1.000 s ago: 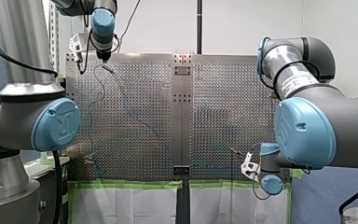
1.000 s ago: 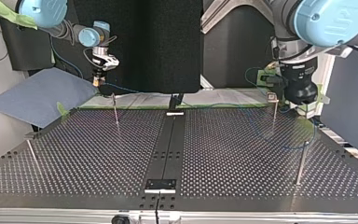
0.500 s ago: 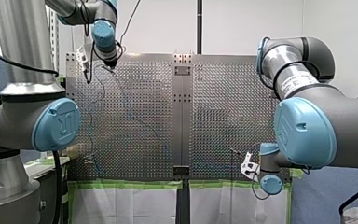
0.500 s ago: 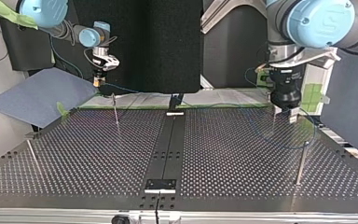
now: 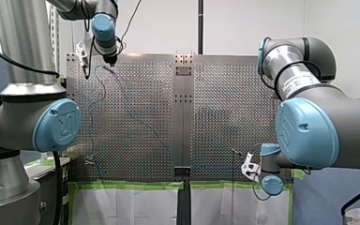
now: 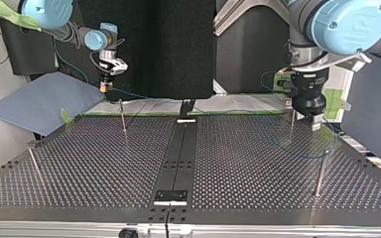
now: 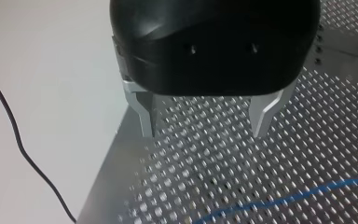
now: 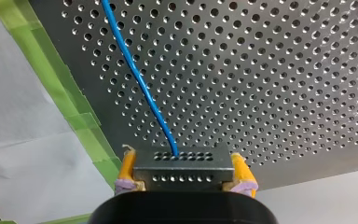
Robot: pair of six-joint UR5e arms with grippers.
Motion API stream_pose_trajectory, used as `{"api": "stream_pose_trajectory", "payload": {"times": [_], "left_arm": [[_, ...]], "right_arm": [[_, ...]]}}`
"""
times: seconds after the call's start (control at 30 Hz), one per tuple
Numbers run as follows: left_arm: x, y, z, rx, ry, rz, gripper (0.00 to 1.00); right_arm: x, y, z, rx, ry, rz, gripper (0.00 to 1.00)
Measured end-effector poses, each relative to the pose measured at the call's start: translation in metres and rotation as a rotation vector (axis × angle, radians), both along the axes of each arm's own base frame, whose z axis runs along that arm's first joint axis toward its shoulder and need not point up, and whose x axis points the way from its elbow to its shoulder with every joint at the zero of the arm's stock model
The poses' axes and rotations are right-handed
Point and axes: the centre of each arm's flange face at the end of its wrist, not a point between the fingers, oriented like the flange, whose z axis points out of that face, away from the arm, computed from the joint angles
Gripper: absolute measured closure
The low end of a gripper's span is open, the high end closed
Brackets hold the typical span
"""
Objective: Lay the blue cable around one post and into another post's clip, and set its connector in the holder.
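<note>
Right end effector (image 8: pixel 182 157) is clamped on the connector (image 8: pixel 182 170), with a yellow pad (image 8: pixel 127 168) on each end of the block. Blue cable (image 8: pixel 140 79) leaves the connector face and runs straight ahead over the bench (image 8: pixel 284 70). In the top view the connector sits left of the centre strip (image 6: pixel 178 148), at the bench's far edge.

Left end effector (image 7: pixel 203 133) is spread wide, with nothing between its metal fingers (image 7: pixel 145 116). In the top view it hovers right of the strip, just beside a post (image 6: pixel 291 124).

Cable slack lies on the bench ahead of the left end effector, not under the fingers. Its long axis runs roughly along the line joining the two fingers.

My read: the left arm is nearer that slack. It needs to advance and probably turn the wrist before it can pinch. Can't tell whether the cable is round any post yet, or which fixture is the holder.
</note>
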Motion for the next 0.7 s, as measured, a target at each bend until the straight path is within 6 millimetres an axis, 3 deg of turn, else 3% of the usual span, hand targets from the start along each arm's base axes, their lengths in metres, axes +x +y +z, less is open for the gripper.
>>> {"api": "stream_pose_trajectory", "payload": {"times": [0.7], "left_arm": [[-0.012, 0.014, -0.007, 0.050, 0.108, 0.084, 0.00]], "right_arm": [[0.001, 0.001, 0.000, 0.004, 0.001, 0.002, 1.00]]}}
